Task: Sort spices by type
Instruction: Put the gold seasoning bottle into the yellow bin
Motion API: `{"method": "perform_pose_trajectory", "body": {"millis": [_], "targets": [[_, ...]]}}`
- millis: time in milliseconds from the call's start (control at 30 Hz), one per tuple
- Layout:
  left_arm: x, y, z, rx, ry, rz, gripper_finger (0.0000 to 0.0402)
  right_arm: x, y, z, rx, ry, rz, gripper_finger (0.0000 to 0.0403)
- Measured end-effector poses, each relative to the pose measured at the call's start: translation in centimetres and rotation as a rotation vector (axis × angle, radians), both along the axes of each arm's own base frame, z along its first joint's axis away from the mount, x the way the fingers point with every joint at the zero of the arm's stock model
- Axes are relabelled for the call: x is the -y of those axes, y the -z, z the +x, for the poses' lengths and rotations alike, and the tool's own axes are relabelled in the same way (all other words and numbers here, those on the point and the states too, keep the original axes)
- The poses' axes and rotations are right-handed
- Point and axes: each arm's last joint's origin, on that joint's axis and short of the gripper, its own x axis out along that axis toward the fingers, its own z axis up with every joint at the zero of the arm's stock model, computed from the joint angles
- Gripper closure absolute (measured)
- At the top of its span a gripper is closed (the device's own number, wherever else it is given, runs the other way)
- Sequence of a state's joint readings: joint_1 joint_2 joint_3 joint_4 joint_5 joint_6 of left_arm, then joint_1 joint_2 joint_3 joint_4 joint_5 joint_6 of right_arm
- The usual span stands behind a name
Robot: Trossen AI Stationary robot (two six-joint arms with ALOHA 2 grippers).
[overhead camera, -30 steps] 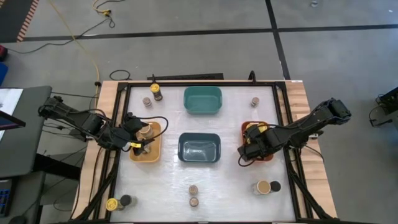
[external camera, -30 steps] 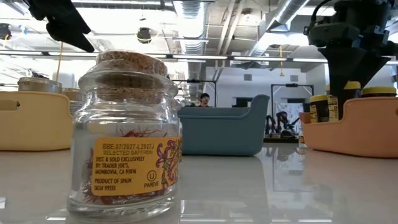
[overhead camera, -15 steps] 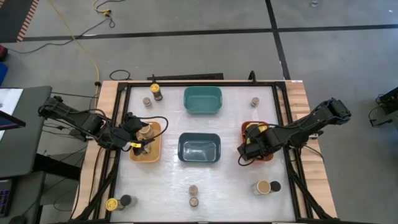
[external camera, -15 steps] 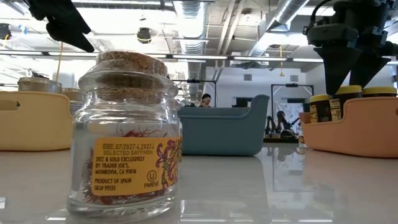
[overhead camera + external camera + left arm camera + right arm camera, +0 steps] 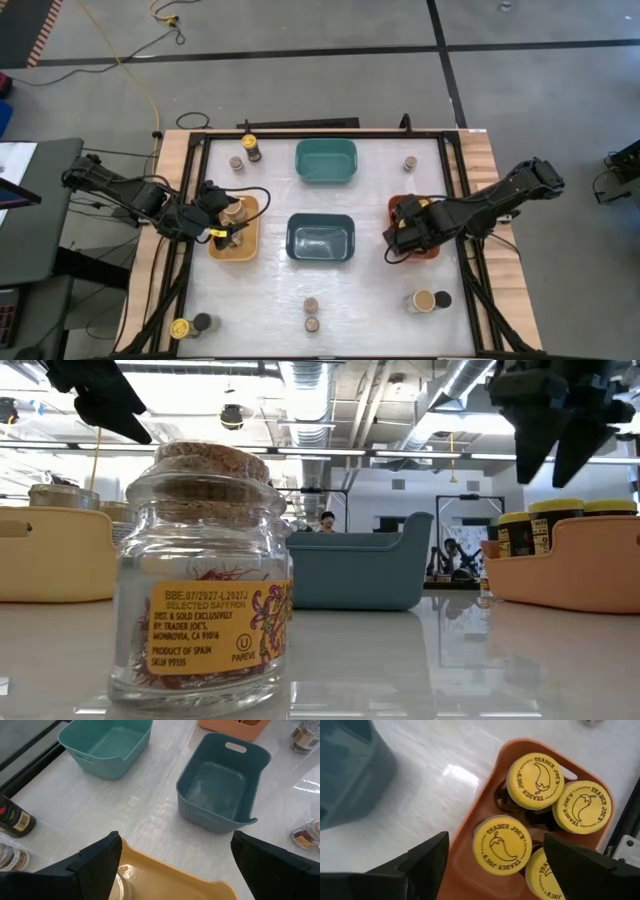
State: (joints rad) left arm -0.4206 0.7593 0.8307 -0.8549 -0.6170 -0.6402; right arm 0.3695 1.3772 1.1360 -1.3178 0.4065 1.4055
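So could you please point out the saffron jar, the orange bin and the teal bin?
saffron jar [image 5: 205, 575], low view, glass body above label.
orange bin [image 5: 485, 805], right wrist view, its rim.
teal bin [image 5: 326, 178], high view, near rim.

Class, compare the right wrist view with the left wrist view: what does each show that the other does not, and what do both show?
Only the right wrist view shows the yellow-lidded jars, four of them packed in the orange bin, with the open right gripper above. Only the left wrist view shows the teal bin, empty, the yellow bin under the open left gripper, and a dark-bodied jar. Both show the dark-blue bin and the white table.
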Motion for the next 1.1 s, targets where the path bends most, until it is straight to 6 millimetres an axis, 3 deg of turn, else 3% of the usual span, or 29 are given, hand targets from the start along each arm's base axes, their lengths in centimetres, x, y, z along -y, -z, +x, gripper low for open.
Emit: {"method": "perform_pose_trajectory", "body": {"millis": [567,767,1100], "targets": [[0.0,0.0,0.0,-0.002,0.004,0.005,0.0043,-1.0,-5.3,0.6,0.162,0.05,0.09,0.0055],[0.0,0.0,0.0,-0.002,0.005,0.005,0.0043,-1.4,-5.9,-0.1,0.145,0.136,0.144,0.0058],[0.0,0.0,0.0,-0.003,0.005,0.005,0.0043,-4.3,-5.8,-1.7,0.136,0.266,0.257,0.0069]]}}
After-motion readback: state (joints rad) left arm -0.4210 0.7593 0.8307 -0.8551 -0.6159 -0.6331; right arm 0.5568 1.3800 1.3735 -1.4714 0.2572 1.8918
